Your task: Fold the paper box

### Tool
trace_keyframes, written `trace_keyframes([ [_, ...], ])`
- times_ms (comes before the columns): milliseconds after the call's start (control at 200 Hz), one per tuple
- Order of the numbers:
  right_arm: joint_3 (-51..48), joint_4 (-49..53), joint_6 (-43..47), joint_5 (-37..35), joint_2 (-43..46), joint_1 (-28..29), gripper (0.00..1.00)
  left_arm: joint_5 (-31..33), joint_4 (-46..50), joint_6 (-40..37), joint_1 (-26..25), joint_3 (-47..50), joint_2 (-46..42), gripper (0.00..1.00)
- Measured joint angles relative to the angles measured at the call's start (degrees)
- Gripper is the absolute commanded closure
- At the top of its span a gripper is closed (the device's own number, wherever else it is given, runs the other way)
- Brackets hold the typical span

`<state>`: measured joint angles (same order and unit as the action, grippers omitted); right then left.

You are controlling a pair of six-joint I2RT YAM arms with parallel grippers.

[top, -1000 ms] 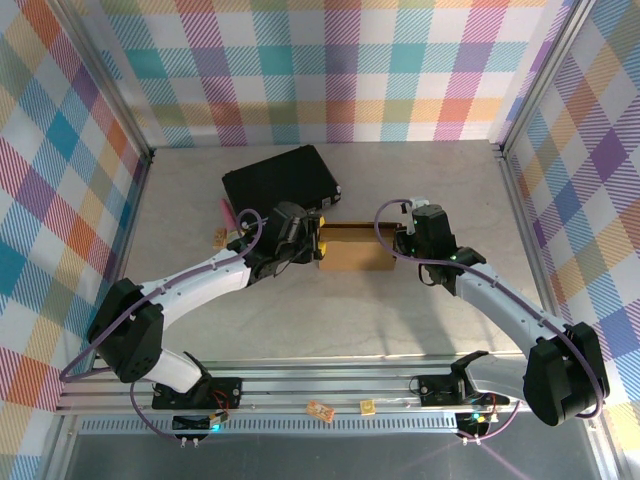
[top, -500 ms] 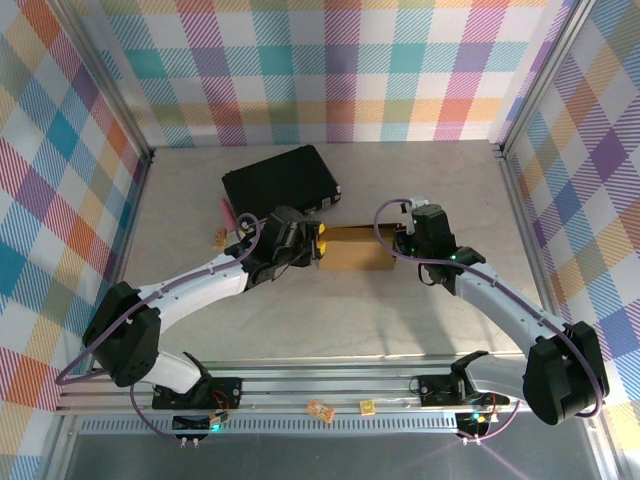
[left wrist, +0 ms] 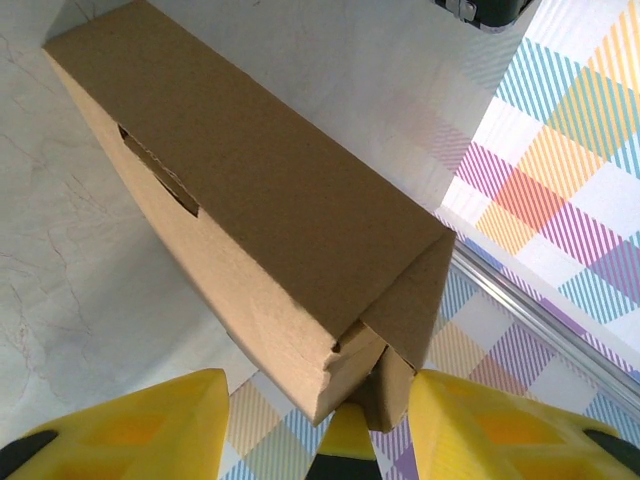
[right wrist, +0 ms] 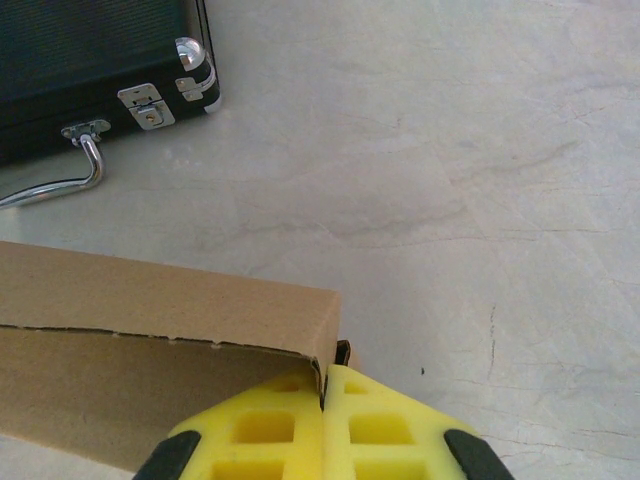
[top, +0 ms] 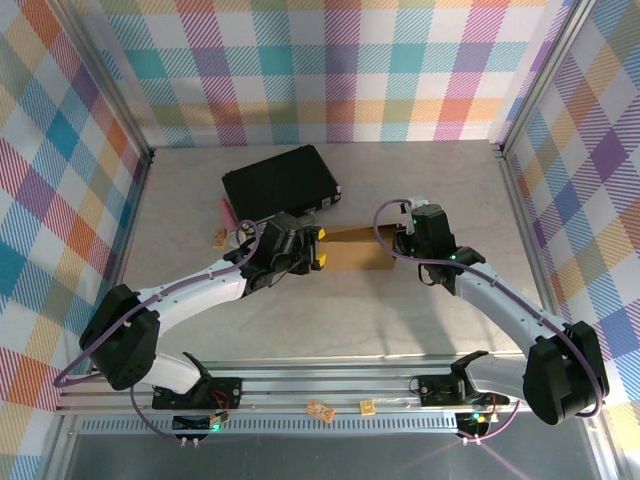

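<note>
**Paper box lies between our two grippers: one end straddled, the other met by shut jaws**

We find the paper box [top: 355, 250] lying flat near the middle of the table [top: 430, 320], its long side running left to right. It is folded into a shallow, partly open shape. The black case [top: 282, 180] sits just behind it toward the back wall, near but apart, with its metal handle [right wrist: 97, 168] turned toward the box.

Our left gripper [top: 318, 248] is at the box's left end. From the left wrist camera we see its two yellow fingers [left wrist: 130, 425] standing well apart, with the box's end corner reaching into the gap between them. These jaws are open and clamp nothing. The finger on the left of that view is clear of the cardboard. The end flap comes right up beside the other finger, and we cannot tell whether it touches. That flap is not fully tucked and stands a little proud of the side wall. A slot is cut in the long side wall facing this camera.

Our right gripper [top: 398, 243] is at the box's right end. The right wrist camera shows its yellow pads [right wrist: 270, 430] pressed together with no gap, directly at the box's corner. These jaws are shut, and we cannot tell whether a thin edge of cardboard is caught in the seam. Along the long edge by that corner, a thin dark line shows.
</note>
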<state>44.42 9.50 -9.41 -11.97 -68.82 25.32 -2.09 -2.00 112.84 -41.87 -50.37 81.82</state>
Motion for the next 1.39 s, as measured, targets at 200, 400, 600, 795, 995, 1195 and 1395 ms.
trace_keyframes([
  [200, 0.0, 0.0, 3.5, 0.5, 0.2, 0.0, 1.00, 0.0, -1.5, 0.0, 0.6, -0.2, 1.7, 0.52],
  [400, -0.3, 1.2, 9.3, 1.9, 1.2, -0.2, 1.00, 0.1, -0.7, 0.0, 1.0, -0.5, 1.8, 0.38],
  [600, -0.5, 1.5, 13.1, 2.8, 1.6, -0.2, 1.00, 0.3, 5.1, -0.5, 1.8, -3.7, 1.6, 0.33],
  [795, -0.5, 1.5, 14.2, 3.9, 1.6, -0.1, 1.00, 0.9, 8.6, -1.1, 1.9, -6.9, 1.2, 0.31],
  [995, -0.5, 1.5, 14.5, 3.9, 1.6, 0.0, 1.00, 0.7, 9.1, -1.6, 1.9, -8.6, 3.1, 0.30],
  [1195, -0.5, 1.3, 14.2, 4.0, 1.5, 0.0, 1.00, 0.0, 9.4, -1.6, 1.8, -9.3, 4.1, 0.32],
  [1395, -0.4, 0.8, 13.5, 3.9, 1.0, 0.0, 1.00, -0.3, 7.5, -1.2, 1.1, -9.2, 6.7, 0.45],
])
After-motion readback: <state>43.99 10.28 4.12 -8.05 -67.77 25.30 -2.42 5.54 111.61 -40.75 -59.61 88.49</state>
